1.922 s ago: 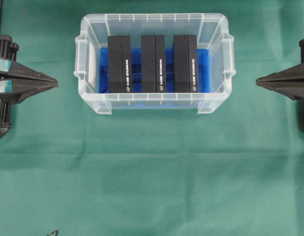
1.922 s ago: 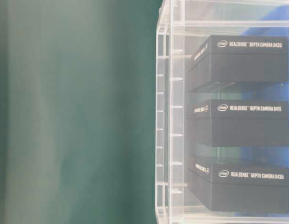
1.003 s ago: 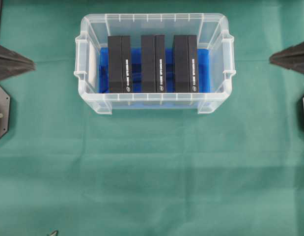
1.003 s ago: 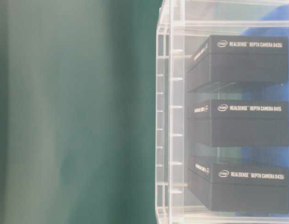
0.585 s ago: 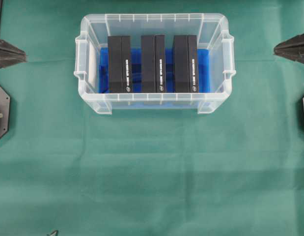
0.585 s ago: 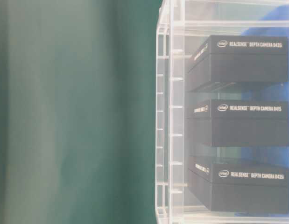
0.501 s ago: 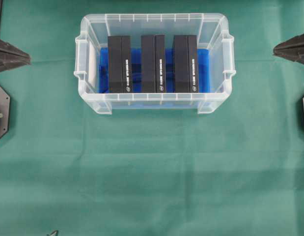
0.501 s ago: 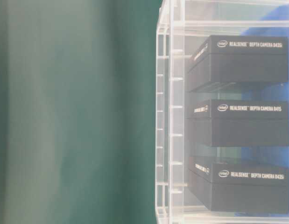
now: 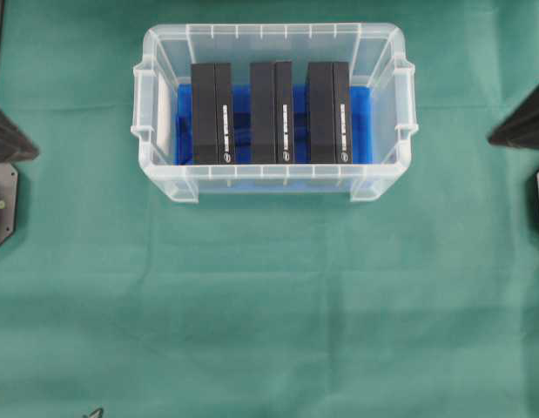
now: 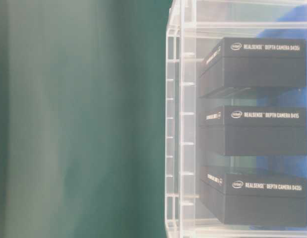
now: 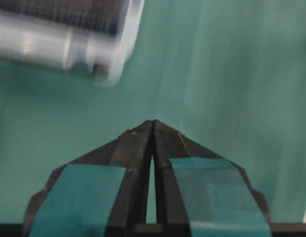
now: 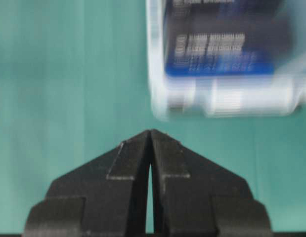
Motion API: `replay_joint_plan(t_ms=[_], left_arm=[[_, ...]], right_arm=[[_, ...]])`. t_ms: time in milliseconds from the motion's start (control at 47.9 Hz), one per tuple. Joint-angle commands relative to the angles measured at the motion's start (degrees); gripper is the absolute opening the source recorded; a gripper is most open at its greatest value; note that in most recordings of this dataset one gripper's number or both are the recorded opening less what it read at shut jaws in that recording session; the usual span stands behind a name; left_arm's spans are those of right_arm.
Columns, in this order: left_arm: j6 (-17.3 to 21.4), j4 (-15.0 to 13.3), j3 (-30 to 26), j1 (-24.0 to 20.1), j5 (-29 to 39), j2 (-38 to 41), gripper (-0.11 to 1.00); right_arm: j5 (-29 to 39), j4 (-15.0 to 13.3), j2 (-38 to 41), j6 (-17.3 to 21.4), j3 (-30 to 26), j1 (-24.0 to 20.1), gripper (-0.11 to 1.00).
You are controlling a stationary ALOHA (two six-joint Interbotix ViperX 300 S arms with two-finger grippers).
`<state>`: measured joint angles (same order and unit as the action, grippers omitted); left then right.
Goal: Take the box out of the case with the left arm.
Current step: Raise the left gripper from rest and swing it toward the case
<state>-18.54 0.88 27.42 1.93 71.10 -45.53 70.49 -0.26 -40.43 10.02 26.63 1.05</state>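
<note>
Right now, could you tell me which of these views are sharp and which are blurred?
Overhead view: grippers blurred, the case and its three black boxes crisp. Table-level view: box lettering readable, green cloth soft. Left wrist view: left gripper sharp, case smeared. Right wrist view: right gripper sharp, case and box print streaked.

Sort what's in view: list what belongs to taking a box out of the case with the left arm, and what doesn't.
Belongs:
- case
- three black boxes, left, middle, right
- left gripper, shut

Not part of it:
- right gripper, shut
- green cloth
</note>
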Motion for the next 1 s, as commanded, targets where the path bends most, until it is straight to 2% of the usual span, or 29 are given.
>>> replay_joint_plan(t_ms=[0, 125, 272, 355, 418, 481, 501, 648, 669, 752, 836, 982], left_arm=[[-0.53, 0.18, -2.90, 0.26, 7.21, 1.93, 0.02], [-0.97, 0.09, -3.96, 0.26, 12.22, 3.78, 0.02], [-1.49, 0.09, -4.13, 0.26, 12.30, 4.22, 0.02], [-3.25, 0.09, -4.13, 0.26, 12.39, 4.22, 0.02], [-7.38, 0.09, -4.13, 0.26, 12.48, 4.22, 0.02], [-13.54, 0.09, -4.13, 0.18, 12.66, 4.22, 0.02], [-17.23, 0.18, -4.13, 0.09, 12.92, 4.22, 0.02], [-36.21, 0.53, -4.13, 0.00, 15.03, 4.22, 0.02], [-40.25, 0.70, -4.13, 0.00, 15.64, 4.31, 0.02], [-49.39, 1.23, -4.13, 0.00, 16.61, 4.31, 0.02], [-55.20, 1.23, -4.13, 0.09, 16.79, 4.13, 0.02], [-58.89, 1.14, -4.13, 0.00, 16.44, 4.04, 0.02]], right_arm=[[9.76, -0.09, 2.20, 0.35, -2.99, 0.09, 0.01], [18.28, -0.09, 4.57, 1.05, -4.66, 0.09, 0.01], [19.25, -0.09, 5.01, 1.32, -5.10, 0.09, 0.01], [19.34, -0.09, 5.01, 1.49, -5.19, 0.09, 0.01], [19.42, -0.09, 5.01, 2.20, -5.19, 0.18, 0.01], [19.51, -0.09, 5.01, 3.87, -5.27, 0.09, 0.01], [19.60, -0.18, 5.01, 4.39, -5.27, 0.09, 0.01], [19.69, -1.05, 5.01, 8.35, -5.19, 0.09, 0.01], [19.60, -1.05, 5.01, 8.96, -5.19, 0.09, 0.01], [19.69, -1.49, 5.01, 11.07, -5.19, 0.09, 0.01], [20.13, -1.85, 5.19, 13.01, -5.19, 0.09, 0.01], [22.06, -2.81, 5.89, 13.71, -5.27, 0.09, 0.01]])
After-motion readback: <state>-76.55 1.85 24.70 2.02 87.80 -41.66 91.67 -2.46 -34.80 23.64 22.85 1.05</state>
